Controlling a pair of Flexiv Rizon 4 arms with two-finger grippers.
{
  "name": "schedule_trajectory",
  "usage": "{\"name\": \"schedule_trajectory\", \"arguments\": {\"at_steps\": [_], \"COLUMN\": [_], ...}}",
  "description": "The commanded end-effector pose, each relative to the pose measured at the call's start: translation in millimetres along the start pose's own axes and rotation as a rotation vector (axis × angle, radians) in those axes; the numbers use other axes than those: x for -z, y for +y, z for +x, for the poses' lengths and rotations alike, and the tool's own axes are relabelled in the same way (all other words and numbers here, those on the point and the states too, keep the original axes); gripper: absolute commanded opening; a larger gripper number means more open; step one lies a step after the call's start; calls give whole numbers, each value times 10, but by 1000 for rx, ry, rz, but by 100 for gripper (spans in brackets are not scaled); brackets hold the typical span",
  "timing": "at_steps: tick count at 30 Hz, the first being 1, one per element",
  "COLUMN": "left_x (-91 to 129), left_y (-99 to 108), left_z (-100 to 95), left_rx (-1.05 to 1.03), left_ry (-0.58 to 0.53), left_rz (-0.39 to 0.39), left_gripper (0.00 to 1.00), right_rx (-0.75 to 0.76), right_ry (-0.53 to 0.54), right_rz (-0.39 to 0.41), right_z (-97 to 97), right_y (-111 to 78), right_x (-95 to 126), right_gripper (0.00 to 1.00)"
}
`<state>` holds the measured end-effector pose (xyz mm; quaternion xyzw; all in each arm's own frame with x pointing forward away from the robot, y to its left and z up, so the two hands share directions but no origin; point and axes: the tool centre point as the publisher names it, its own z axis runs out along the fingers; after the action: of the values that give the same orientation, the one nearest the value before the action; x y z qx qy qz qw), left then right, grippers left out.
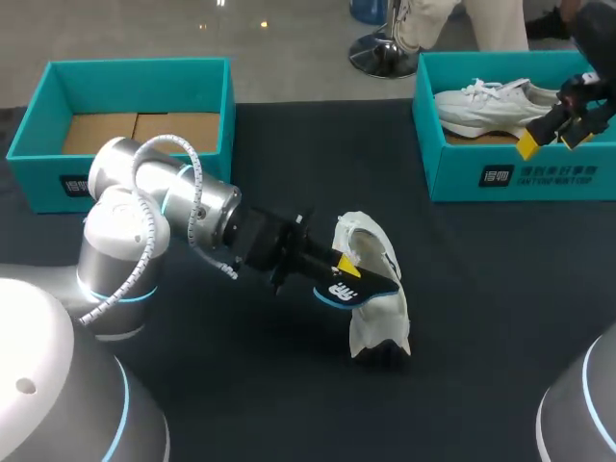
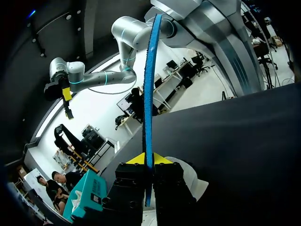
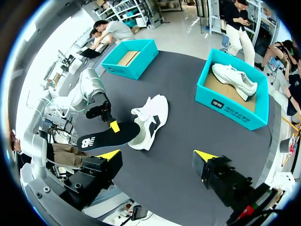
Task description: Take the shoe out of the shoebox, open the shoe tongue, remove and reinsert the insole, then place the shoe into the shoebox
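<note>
Insole [image 2: 149,94] pinched in left tool [image 2: 148,161], right tool [image 3: 157,156] spread wide

My left arm [image 1: 197,207] is smooth silver metal with a soft sheen. The table [image 1: 500,318] looks matt black (cloth, I think), and the insole [image 1: 345,287] is matt black too.

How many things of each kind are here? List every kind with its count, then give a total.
Shoes: 2
Shoeboxes: 2
Insole: 1
Total: 5
</note>
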<state>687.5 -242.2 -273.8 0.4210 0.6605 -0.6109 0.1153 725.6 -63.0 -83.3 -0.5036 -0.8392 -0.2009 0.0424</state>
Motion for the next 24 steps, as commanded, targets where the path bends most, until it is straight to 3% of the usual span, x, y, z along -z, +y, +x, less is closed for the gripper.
{"name": "schedule_trajectory", "arguments": {"at_steps": [1,10,24], "left_x": [-59,-103,-17], "left_y": [35,105,6], "left_z": [20,83,142], "left_rx": [-4,-34,-58], "left_ry": [0,11,11], "left_rz": [-8,-42,-72], "left_gripper": [0,0,0], "right_rx": [-2,-2,-2], "right_ry": [0,0,0], "right_rz": [7,7,7], "right_z": [-5,-5,-5], "right_y": [30,30,30], "right_x": [-3,-3,-3], "right_gripper": [100,100,100]}}
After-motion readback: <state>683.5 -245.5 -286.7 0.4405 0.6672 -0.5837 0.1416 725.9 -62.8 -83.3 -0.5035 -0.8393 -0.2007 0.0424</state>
